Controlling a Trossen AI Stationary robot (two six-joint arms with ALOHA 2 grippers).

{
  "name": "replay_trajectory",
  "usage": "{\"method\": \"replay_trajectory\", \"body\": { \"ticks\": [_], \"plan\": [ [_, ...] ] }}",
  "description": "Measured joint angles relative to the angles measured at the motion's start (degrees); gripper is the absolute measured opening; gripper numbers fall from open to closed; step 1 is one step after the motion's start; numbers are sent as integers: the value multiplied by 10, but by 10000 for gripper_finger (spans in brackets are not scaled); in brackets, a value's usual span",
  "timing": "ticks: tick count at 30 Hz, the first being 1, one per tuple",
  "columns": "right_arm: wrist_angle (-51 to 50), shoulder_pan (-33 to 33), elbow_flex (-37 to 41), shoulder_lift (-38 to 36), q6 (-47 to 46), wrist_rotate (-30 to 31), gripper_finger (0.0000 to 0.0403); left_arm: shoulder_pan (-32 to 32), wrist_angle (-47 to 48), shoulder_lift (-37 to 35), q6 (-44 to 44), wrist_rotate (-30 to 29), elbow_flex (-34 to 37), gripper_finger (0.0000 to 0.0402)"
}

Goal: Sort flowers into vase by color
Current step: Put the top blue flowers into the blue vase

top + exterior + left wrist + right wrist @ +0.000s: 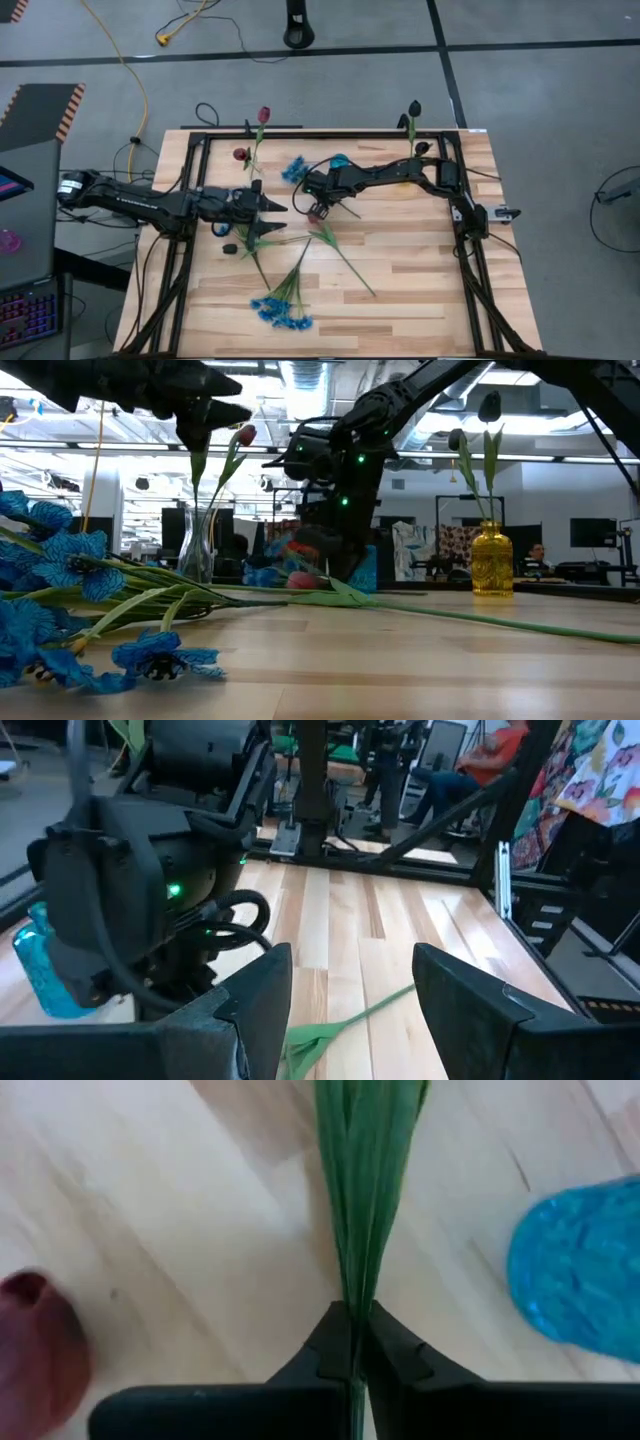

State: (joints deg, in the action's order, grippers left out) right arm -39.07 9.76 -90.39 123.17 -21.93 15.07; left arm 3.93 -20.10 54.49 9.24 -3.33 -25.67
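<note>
Dark red tulip (316,216), lying on the wooden worktop (420,270) near its middle, bud (35,1345) beside the right claw (352,1348); its green stem and leaves (366,1180) lie free, while that claw's two fingers are pressed together on the green stems of the rear blue flowers. A turquoise blue vase (580,1275) stands just beside this grip. The right arm reaches in from the worktop's right rear.

Bunch of blue flowers (282,311) at the front edge of the worktop, its long green stems running back toward the centre; a second blue cluster (294,168) lies at the rear near the turquoise vase. The dark red tulip's loose green stem (345,260) runs diagonally across the middle.

Clear glass vase (197,545) at the rear left holds a red tulip (264,116). Yellow vase (491,563) at the rear right holds a near-black tulip (414,108).

Left claw (352,995), fingers apart and empty, hovers over the worktop left of centre, facing the right arm.
</note>
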Motion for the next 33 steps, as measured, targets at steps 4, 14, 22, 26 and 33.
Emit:
{"method": "replay_trajectory", "body": {
  "ticks": [4,14,22,26,33],
  "plan": [
    [-23,-4,-1,-31,11,-1,52,1,6,-33,-6,5,0,196],
    [-84,-27,-1,-86,49,-1,45,7,43,-118,-26,20,0,196],
    [-157,-43,-1,-160,66,-2,45,13,64,-182,-40,21,0,196],
    [-178,-53,-1,-204,77,-2,45,13,72,-201,-41,21,0,196],
    [-103,-66,117,-325,57,-1,45,13,75,-203,-40,20,0,196]
  ]
}}
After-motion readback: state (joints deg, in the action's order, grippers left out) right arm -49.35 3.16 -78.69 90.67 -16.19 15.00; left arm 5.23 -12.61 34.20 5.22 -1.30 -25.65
